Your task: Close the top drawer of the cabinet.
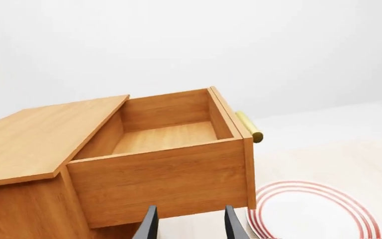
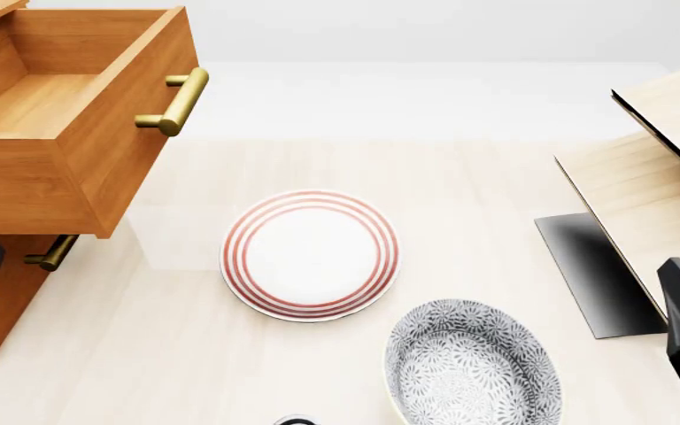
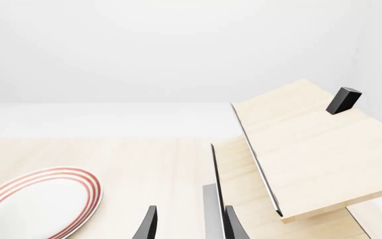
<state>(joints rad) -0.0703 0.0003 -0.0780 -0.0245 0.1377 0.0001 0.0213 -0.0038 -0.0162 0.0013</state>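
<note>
The orange-brown cabinet [image 1: 38, 142] stands at the table's far left. Its top drawer [image 2: 68, 115] is pulled far out and is empty inside, and the brass bar handle [image 2: 174, 102] on its front faces the table's middle. In the left wrist view the drawer's side wall [image 1: 164, 174] fills the centre. My left gripper [image 1: 189, 226] is open just short of that wall, touching nothing. At the right edge, far from the cabinet, my right gripper [image 3: 189, 226] is open and holds nothing.
Below the open drawer sits the lower drawer front with its own brass handle [image 2: 50, 254]. A red-ringed white plate [image 2: 311, 255] lies mid-table, with a grey patterned bowl [image 2: 473, 367] nearer. Pale wood panels [image 2: 659, 195] with black edges stand at the right.
</note>
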